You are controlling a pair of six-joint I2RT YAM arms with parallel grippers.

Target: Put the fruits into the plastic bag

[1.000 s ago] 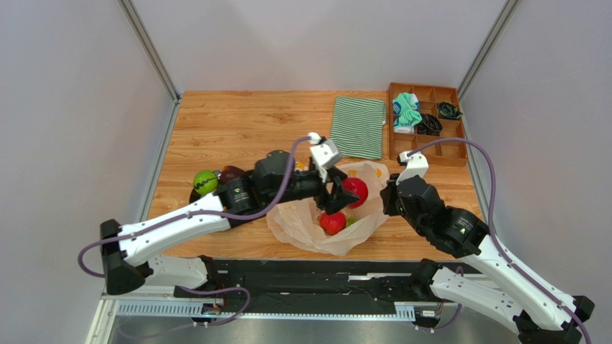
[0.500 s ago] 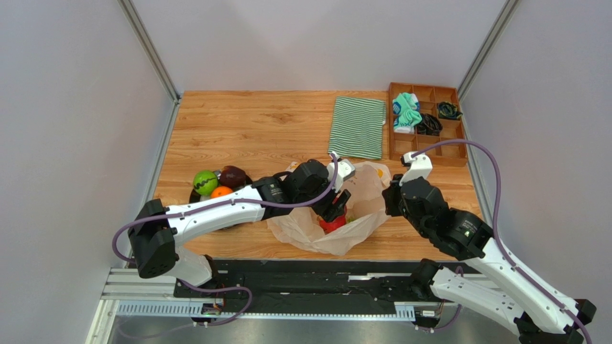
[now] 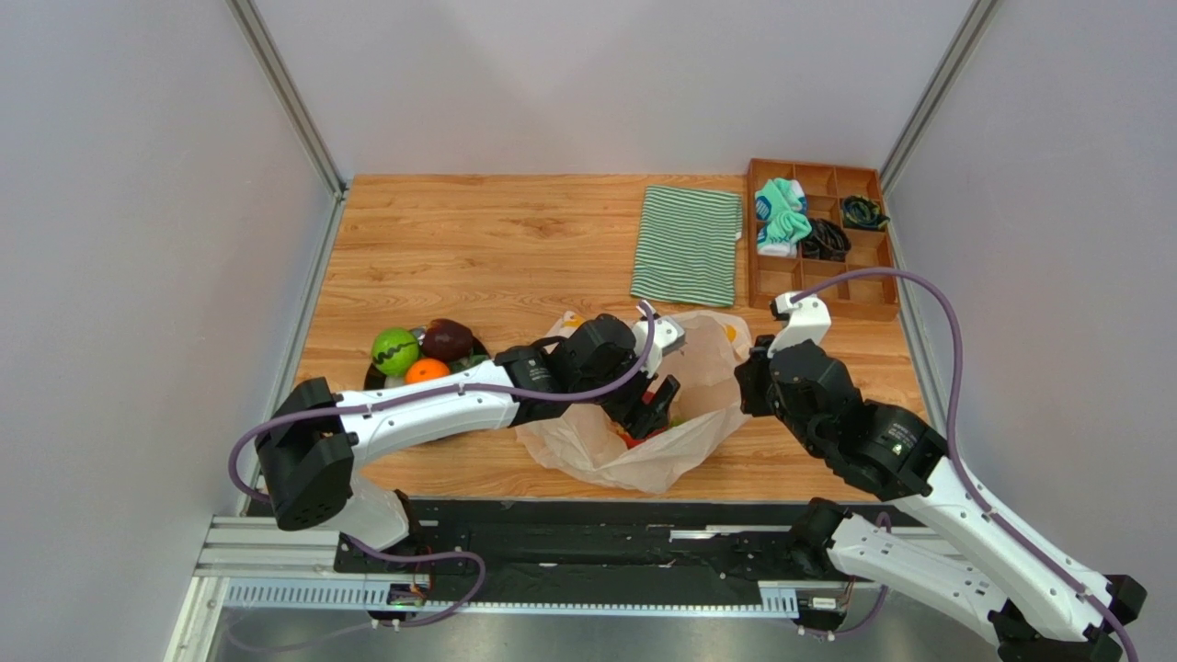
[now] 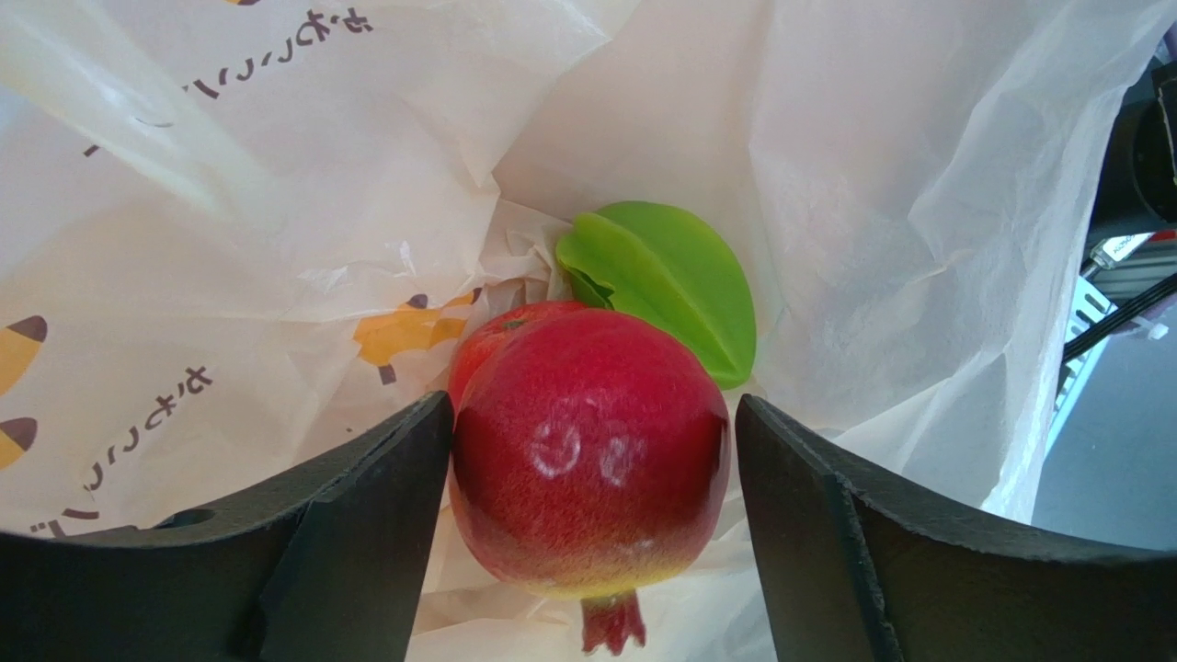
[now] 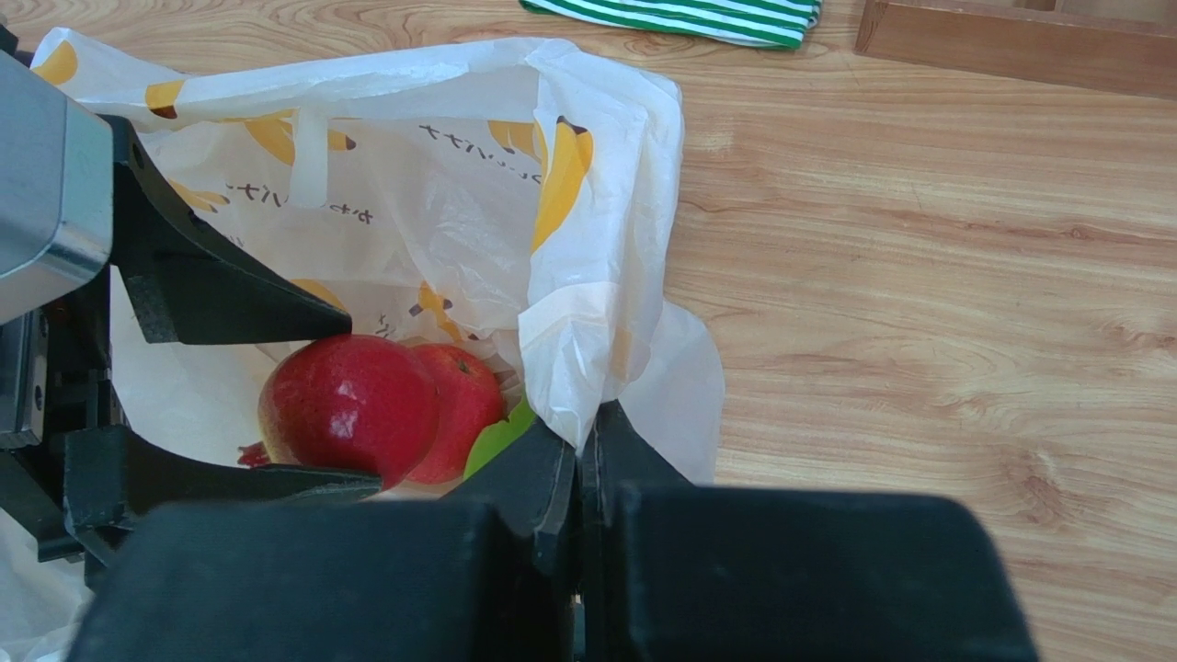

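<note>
From above we see the left end effector (image 3: 652,408) sunk into the mouth of the plastic bag (image 3: 608,448) at lower centre, the fruit there mostly hidden. Its wrist view shows it releasing a glossy red fruit (image 4: 591,462), with black fingers (image 4: 366,538) on either side. A second red fruit (image 4: 495,342) and a smooth, ridged green piece (image 4: 670,283) lie beyond it, all inside crinkly translucent white film printed with yellow bananas. Only the right wrist view shows the right end effector (image 5: 580,469) clenched on the bag's rim. The overhead view alone shows a green round fruit (image 3: 395,350), an orange (image 3: 426,370) and a dark fruit (image 3: 446,337) bunched together left of the bag. At upper right, a green-striped folded cloth (image 3: 688,244) lies beside a compartmented wooden tray (image 3: 850,287). The table (image 3: 470,242) is light wood-grain planking, enclosed by plain grey walls (image 3: 138,207).
</note>
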